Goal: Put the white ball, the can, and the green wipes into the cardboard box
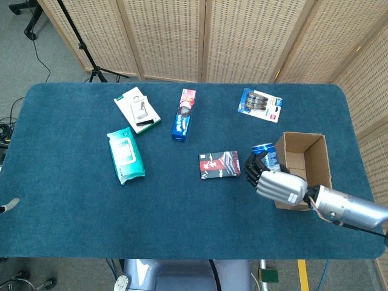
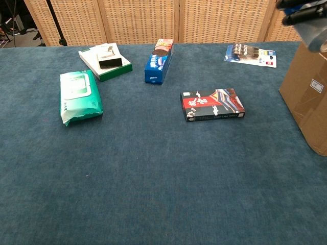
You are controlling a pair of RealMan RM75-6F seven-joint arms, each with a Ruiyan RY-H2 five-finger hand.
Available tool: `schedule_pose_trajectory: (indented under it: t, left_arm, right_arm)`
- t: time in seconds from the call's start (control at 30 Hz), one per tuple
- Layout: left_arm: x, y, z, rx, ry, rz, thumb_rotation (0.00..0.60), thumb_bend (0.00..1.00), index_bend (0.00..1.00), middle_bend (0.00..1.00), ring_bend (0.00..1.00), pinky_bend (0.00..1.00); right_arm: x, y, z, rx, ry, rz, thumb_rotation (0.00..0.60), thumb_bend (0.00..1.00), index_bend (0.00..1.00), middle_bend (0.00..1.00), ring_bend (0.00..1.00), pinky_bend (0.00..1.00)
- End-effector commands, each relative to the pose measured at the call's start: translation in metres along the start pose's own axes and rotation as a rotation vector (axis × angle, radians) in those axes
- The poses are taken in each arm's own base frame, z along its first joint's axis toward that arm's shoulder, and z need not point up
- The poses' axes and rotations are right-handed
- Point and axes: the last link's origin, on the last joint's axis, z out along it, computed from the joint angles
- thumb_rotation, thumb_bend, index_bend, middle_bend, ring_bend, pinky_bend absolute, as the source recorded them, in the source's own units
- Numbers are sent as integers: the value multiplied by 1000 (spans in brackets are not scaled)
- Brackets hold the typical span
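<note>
My right hand (image 1: 277, 183) grips a blue can (image 1: 265, 153) and holds it raised against the left wall of the open cardboard box (image 1: 320, 171) at the table's right. In the chest view only its dark fingertips (image 2: 302, 12) and a pale bit of the can (image 2: 318, 37) show at the top right, above the box (image 2: 306, 87). The green wipes pack (image 1: 125, 156) (image 2: 79, 97) lies flat at the left of the table, far from the hand. I cannot make out a white ball in either view. Only a tip of my left hand shows, at the left edge of the head view.
A red and black flat box (image 1: 219, 165) (image 2: 212, 104) lies just left of my right hand. Farther back lie a blue biscuit box (image 1: 183, 115), a white and green packet (image 1: 137, 111) and a battery pack (image 1: 260, 104). Folding screens stand behind the table.
</note>
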Motion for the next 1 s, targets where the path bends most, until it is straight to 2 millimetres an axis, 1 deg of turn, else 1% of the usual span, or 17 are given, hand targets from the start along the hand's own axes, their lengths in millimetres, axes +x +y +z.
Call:
schedule_pose_trajectory:
  t: [0.03, 0.17, 0.23, 0.4, 0.67, 0.73, 0.77, 0.8, 0.83, 0.87, 0.9, 0.93, 1.0]
  left_arm:
    - [-2, 1, 0, 1, -5, 2, 600, 0, 0, 0, 0, 45]
    - [-3, 1, 1, 3, -9, 7, 600, 0, 0, 0, 0, 44]
    - [-3, 1, 1, 7, -9, 6, 600, 0, 0, 0, 0, 45]
    - [-4, -1, 2, 16, -12, 7, 600, 0, 0, 0, 0, 45]
    - [-6, 0, 3, 19, -20, 12, 600, 0, 0, 0, 0, 45]
    - [-7, 0, 3, 21, -24, 12, 600, 0, 0, 0, 0, 45]
    - [-7, 0, 3, 21, -24, 12, 600, 0, 0, 0, 0, 45]
    - [-7, 0, 3, 22, -24, 12, 600, 0, 0, 0, 0, 45]
    - [-7, 0, 3, 23, -24, 11, 600, 0, 0, 0, 0, 45]
    - [-7, -1, 3, 23, -23, 11, 600, 0, 0, 0, 0, 45]
    - [-7, -1, 4, 24, -23, 11, 600, 0, 0, 0, 0, 45]
    - [-7, -1, 4, 25, -23, 11, 600, 0, 0, 0, 0, 45]
    - [-7, -1, 4, 26, -24, 10, 600, 0, 0, 0, 0, 45]
  right_arm:
    - [-23, 1, -20, -20, -70, 25, 600, 517, 596, 548, 408, 456]
    - [-43, -9, -27, -11, -109, 52, 600, 517, 597, 548, 408, 456]
    - [-54, -18, -32, 16, -138, 53, 600, 517, 597, 548, 408, 457]
    - [-74, -27, -38, 39, -186, 58, 600, 517, 597, 547, 408, 456]
    - [-92, -36, -36, 51, -201, 80, 600, 517, 596, 541, 408, 456]
    - [-97, -38, -35, 57, -210, 70, 600, 503, 591, 515, 402, 457]
    - [-100, -39, -35, 57, -217, 66, 600, 475, 568, 490, 385, 457]
    - [-102, -39, -35, 52, -228, 61, 600, 394, 499, 429, 338, 457]
    - [-106, -39, -37, 38, -252, 55, 600, 281, 391, 339, 259, 454]
    - [-108, -40, -38, 25, -267, 54, 600, 213, 308, 268, 195, 444]
    - [-109, -40, -38, 14, -278, 57, 600, 140, 203, 165, 104, 419]
    - [-110, -41, -39, 0, -290, 63, 600, 113, 137, 82, 38, 382]
    - [-111, -40, -41, -26, -311, 63, 600, 122, 81, 16, 0, 321]
